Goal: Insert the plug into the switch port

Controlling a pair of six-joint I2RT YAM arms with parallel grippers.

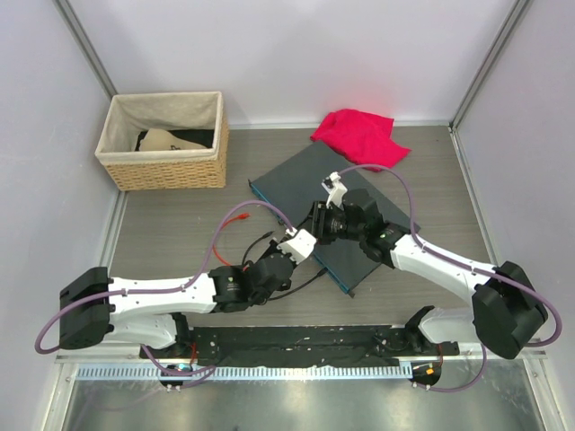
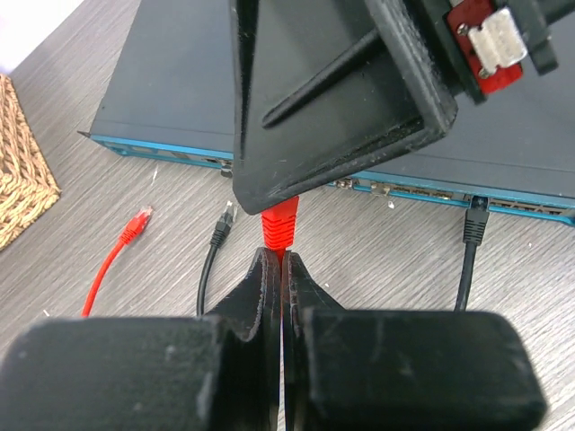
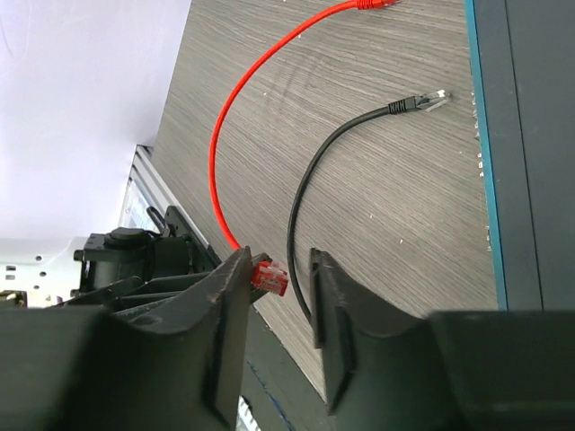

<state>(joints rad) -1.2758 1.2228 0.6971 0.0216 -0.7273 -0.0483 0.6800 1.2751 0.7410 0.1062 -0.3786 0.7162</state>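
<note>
Table point(image 1: 171, 233): grey wood grain, carrying everything below.
Switch point(image 1: 296, 180): flat dark-grey box lying askew at mid-table, its narrow teal front facing the arms.
Basket point(image 1: 162, 171): woven, cloth-lined, at the far left corner, well apart from the switch.
Cloth point(image 1: 359, 135): red and crumpled, at the switch's far corner.
Right gripper point(image 3: 278, 259): reaches in from the right over the switch's near end. Its fingers stand spread, one on each side of the plug, with a clear gap on the side toward the switch. Whether the other finger touches the plug I cannot tell.
Left gripper point(image 2: 280, 260): raised over the table just in front of the teal face, its fingers pressed together and pinching the plug by its rear.
Red cable point(image 3: 220, 135): curves across the table from the held plug. Its other end point(image 2: 137, 223) lies loose on the wood toward the basket.
Black cable point(image 3: 301, 189): lies beside the red one, its free end point(image 2: 223, 224) on the table just short of the teal face.
Second black lead point(image 2: 467, 260): runs up to the front face further right, its plug seated there.
Plug point(image 2: 279, 223): red, held level and pointing at the front face. Its tip is hidden under the right gripper in the left wrist view. The right wrist view shows bare table between it and the switch.
Ports point(image 2: 377, 187): a row of small sockets along the teal face, partly hidden by the right gripper.
</note>
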